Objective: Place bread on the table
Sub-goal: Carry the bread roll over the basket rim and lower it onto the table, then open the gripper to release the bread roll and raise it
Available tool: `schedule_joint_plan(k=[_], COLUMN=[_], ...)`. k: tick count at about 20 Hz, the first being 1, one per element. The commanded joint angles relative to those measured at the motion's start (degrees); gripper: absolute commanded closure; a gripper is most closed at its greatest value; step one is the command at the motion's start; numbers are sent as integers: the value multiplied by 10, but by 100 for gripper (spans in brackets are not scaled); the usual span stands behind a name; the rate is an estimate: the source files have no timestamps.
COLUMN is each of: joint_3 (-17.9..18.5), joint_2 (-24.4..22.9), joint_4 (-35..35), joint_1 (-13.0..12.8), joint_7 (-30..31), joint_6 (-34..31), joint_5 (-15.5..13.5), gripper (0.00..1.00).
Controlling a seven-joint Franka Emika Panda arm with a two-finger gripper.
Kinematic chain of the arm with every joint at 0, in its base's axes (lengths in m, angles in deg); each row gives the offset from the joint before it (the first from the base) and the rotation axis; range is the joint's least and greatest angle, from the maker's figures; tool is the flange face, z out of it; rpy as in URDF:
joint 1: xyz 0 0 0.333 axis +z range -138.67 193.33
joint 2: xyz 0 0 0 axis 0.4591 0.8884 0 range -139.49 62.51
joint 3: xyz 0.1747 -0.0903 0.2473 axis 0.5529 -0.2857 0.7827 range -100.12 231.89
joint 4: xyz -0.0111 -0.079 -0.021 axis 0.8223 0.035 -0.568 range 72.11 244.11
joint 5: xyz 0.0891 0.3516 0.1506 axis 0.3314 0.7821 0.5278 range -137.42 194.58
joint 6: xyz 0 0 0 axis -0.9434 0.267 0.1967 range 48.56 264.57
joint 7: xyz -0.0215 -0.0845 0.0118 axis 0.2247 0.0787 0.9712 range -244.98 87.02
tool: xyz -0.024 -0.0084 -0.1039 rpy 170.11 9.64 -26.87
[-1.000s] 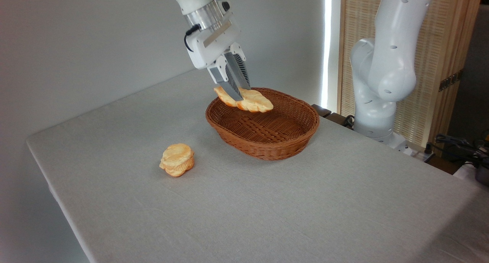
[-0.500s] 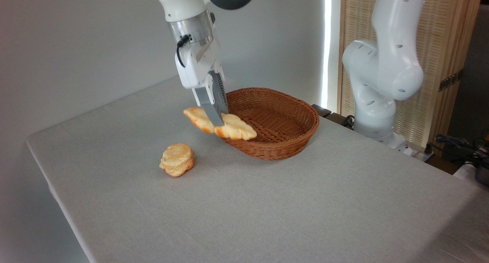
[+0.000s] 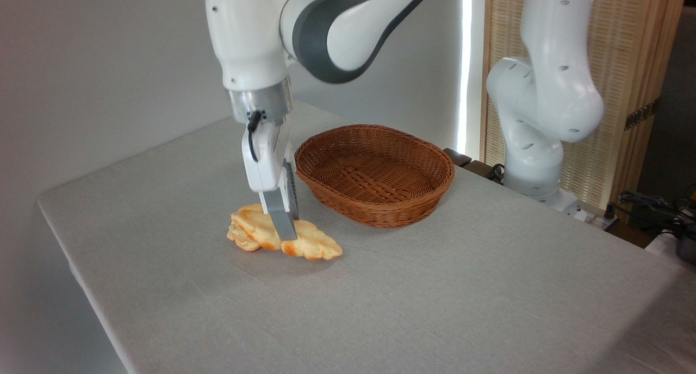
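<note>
Loaf low over the worktop, clamped in the hand

Worktop [image 3: 435, 298] with a plain light grey cloth fills most of the view, running from the near right corner back to the wall. White arm [image 3: 337, 26] reaches in from the upper right and bends straight down over the left half of the cloth. Brown wicker basket [image 3: 375, 200] sits near the back edge, just right of the arm's wrist, with nothing inside it. Long ridged loaf [image 3: 312, 246], golden-orange and glossy, lies down at the cloth in front of the basket, apart from it; whether it fully rests on the cloth cannot be told. The hand [image 3: 284, 230] points down and pinches the loaf near its middle, fingers pressed against it. Small round bun [image 3: 242, 238] peeks out at the loaf's left end, mostly hidden behind it, resting on the cloth.
</note>
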Motion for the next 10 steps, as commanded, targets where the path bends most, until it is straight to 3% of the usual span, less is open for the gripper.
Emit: schedule_joint_plan(k=[1,10], joint_3=[3,3], joint_2=[15,16], joint_4=[-8,-9], joint_1=[-2,-2], joint_7=[31,34], joint_6=[7,6], joint_5=[-16,-16], gripper=[0,0])
